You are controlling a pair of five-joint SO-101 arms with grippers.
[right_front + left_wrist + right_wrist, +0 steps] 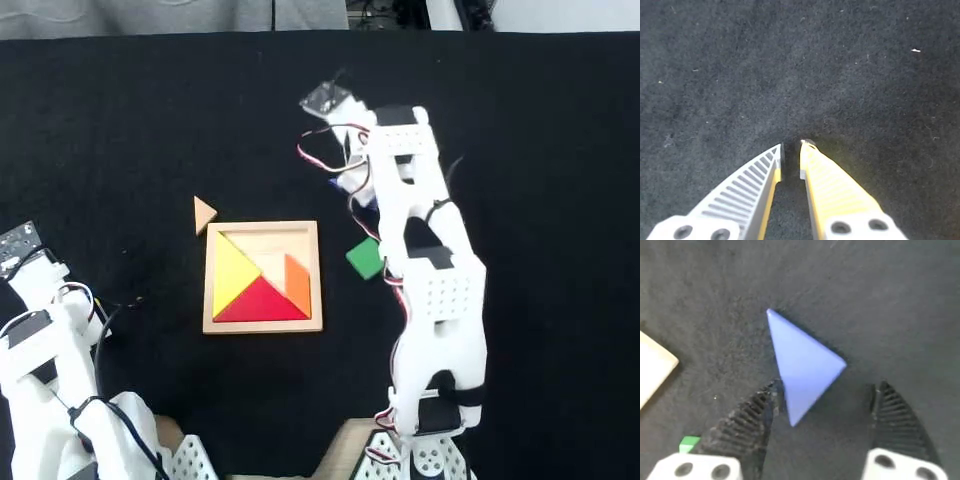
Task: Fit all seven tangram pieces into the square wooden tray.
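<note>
We judge that the coming move turns on how the flat blue triangle piece point(802, 367) sits between the jaws of the right gripper point(827, 387). The jaws stand spread wide and hold nothing. The triangle lies flat on the black cloth point(120, 130) inside the gap but off-centre: its long edge is just against one ribbed finger point(752, 420), and its square corner points across at the other finger, which stands apart from it. The long edge runs roughly along the fingers' own length, so we expect a closing stroke to pinch edge against corner, a hold that could let the piece twist. Re-centring may be needed first.

In the high view the right arm point(430, 290) reaches to about 1 o'clock of the square wooden tray point(262, 326), so the blue triangle lies there, outside the tray. The tray holds a yellow triangle point(232, 275), a red triangle point(262, 303) and an orange piece point(297, 280); its 12 o'clock part is bare. A green square piece point(365, 258) lies at 3 o'clock of the tray and a small plain wooden triangle point(203, 213) at 10 o'clock.

The left gripper point(791, 155) hangs over bare cloth at about 9 o'clock of the tray, its jaws drawn to a narrow slit on nothing. The right arm is plainly nearer the blue piece.
</note>
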